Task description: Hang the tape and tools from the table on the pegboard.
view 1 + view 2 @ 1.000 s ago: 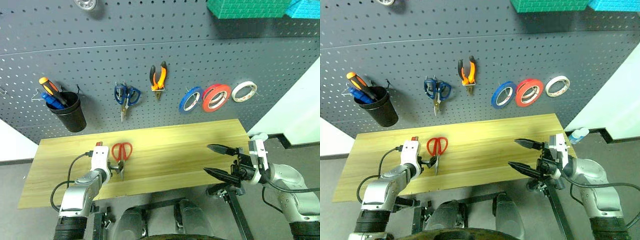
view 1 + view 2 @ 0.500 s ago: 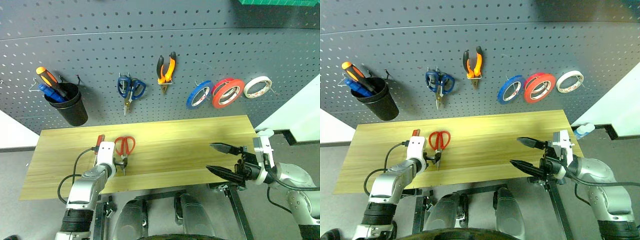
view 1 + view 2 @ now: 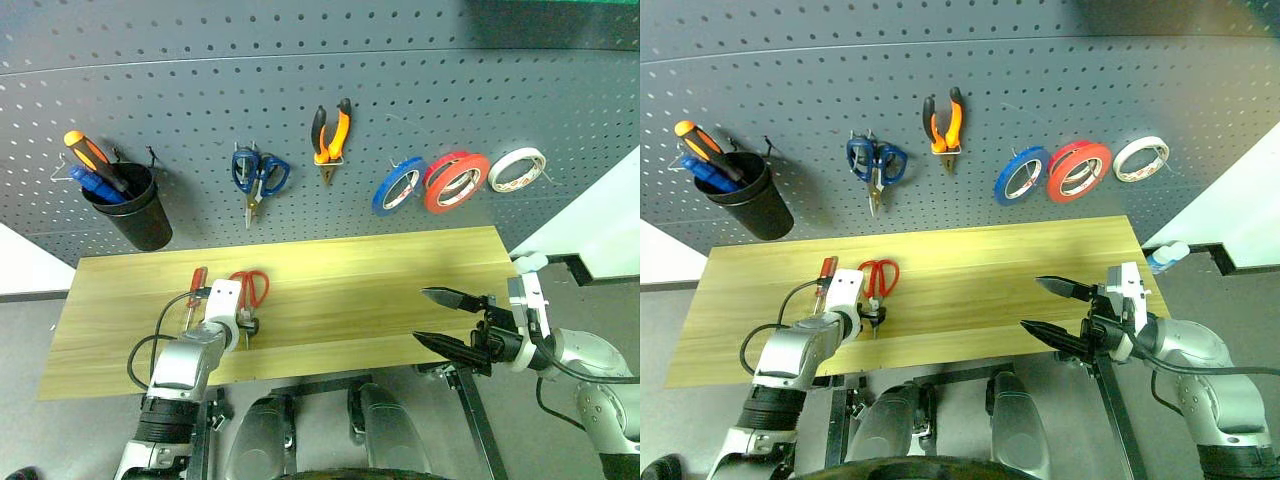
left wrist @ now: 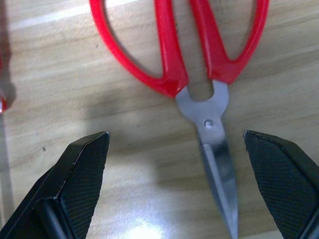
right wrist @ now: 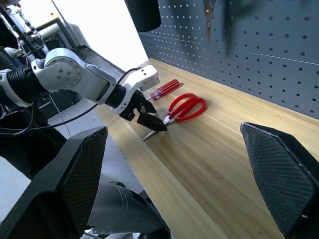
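Silver arms; black cable; black ribbed fingers [image 4: 75,184].

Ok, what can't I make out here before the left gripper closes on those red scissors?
- Red-handled steel scissors: finger loops cut by the left wrist view's edge.
- Red-handled screwdriver: shaft behind the left gripper in the right eye view.
- Orange and blue tools' tips: inside the black cup.

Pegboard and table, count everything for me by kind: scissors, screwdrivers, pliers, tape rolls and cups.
Scissors: 2 (red, blue)
Screwdrivers: 3 (red on table; orange, blue in cup)
Pliers: 1
Tape rolls: 4 (blue, two red, white)
Cups: 1
Total: 11
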### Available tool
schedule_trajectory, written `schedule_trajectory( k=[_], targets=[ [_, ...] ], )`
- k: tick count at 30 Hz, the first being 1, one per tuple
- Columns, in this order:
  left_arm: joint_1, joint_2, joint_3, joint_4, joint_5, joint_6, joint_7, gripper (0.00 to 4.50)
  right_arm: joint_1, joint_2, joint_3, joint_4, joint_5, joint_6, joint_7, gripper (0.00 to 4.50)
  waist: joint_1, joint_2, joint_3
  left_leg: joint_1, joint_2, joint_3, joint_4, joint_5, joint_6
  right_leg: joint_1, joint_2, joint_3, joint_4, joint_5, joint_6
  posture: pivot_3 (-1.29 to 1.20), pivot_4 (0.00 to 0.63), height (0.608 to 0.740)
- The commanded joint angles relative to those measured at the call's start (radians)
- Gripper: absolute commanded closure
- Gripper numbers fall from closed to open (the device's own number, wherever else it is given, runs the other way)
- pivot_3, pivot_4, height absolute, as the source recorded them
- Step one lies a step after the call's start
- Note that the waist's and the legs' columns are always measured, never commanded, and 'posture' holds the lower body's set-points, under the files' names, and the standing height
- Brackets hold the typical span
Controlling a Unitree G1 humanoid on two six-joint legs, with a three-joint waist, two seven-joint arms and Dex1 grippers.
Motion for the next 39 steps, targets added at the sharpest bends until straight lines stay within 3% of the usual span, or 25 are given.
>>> schedule_trajectory(
  k=[1,15,18,30,39],
  targets=[
    [-0.013,0.002,-0.010,0.020,0.015,0.002,-0.007,0.00,0.009,0.003,-0.018,-0.023,0.007,-0.029,0.008,0.01,0.000,0.000,0.000,0.000,0.000,0.000,0.000,0.000,0.000,0.000,0.000,0.000,0.000,0.000,0.000,-0.15,0.234,0.740],
    [-0.020,-0.021,-0.014,0.076,0.021,0.010,-0.008,0.00,-0.015,-0.005,-0.020,0.069,-0.015,-0.088,0.052,0.01,0.000,0.001,0.000,0.000,0.000,0.000,0.000,0.000,0.000,0.000,-0.001,0.000,0.000,0.000,0.000,-0.16,0.232,0.740],
    [-0.016,-0.036,0.007,0.076,0.015,0.032,0.002,0.56,-0.025,-0.003,-0.018,0.093,-0.024,-0.105,0.062,0.00,-0.001,0.001,0.000,0.000,0.000,0.000,0.000,0.000,0.000,0.000,0.000,0.000,0.000,0.000,0.000,-0.15,0.232,0.740],
    [-0.022,-0.071,0.067,0.065,0.002,0.070,0.004,4.24,-0.055,0.010,-0.009,0.168,-0.049,-0.163,0.103,0.00,-0.001,0.002,0.000,0.000,0.000,0.000,-0.001,0.000,0.000,-0.001,-0.001,-0.001,-0.001,-0.001,0.001,-0.15,0.232,0.740],
    [-0.021,-0.063,0.053,0.062,0.010,0.053,-0.028,4.25,-0.074,0.019,-0.004,0.212,-0.063,-0.187,0.120,0.00,-0.001,0.003,0.000,0.000,-0.001,0.000,-0.001,0.000,0.000,-0.001,-0.001,-0.001,-0.001,-0.001,0.001,-0.14,0.223,0.740]
  ],
)
